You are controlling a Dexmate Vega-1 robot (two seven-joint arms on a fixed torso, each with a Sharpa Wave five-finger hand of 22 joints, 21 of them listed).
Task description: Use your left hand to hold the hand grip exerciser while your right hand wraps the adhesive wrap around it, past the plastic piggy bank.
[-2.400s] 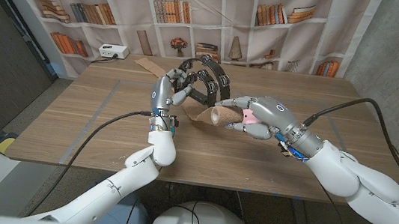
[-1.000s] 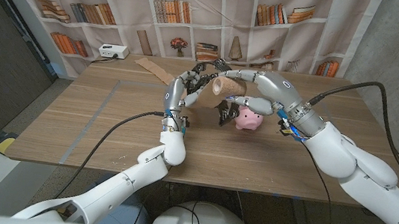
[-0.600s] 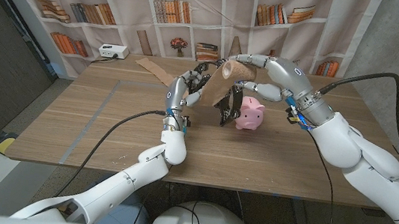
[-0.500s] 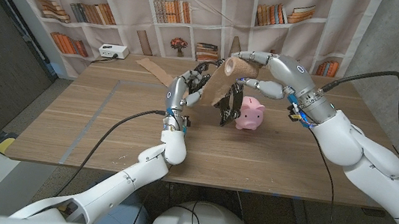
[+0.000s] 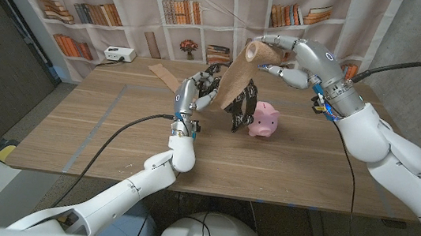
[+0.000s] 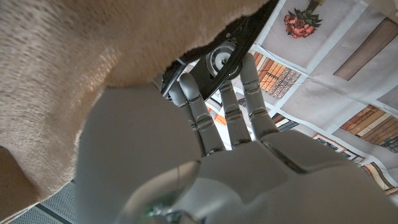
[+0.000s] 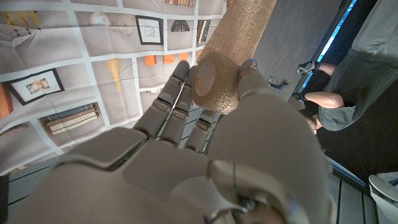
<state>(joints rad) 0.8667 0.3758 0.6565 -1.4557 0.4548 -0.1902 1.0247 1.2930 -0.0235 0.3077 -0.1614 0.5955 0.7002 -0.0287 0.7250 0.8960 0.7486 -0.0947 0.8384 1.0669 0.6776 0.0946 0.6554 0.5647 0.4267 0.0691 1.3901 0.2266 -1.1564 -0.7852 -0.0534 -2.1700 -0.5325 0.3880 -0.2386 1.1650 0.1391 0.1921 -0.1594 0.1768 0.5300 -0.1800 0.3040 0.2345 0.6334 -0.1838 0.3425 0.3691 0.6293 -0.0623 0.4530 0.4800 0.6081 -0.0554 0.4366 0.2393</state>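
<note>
Left of centre in the head view, my left hand (image 5: pixel 190 92) held the black hand grip exerciser (image 5: pixel 237 109) up off the table (image 5: pixel 97 133), fingers closed on it. A tan strip of adhesive wrap (image 5: pixel 230 84) ran from it up to the roll (image 5: pixel 263 53), pinched in my right hand (image 5: pixel 300 61) at upper centre-right. The pink piggy bank (image 5: pixel 263 122) stood just below, beside the exerciser. Risks, as I judged them: the taut strip could tug the exerciser loose, and a low pass could knock the pig over.

Piggy bank (image 5: pixel 263 121) — right of exerciser (image 5: pixel 237 105)
</note>
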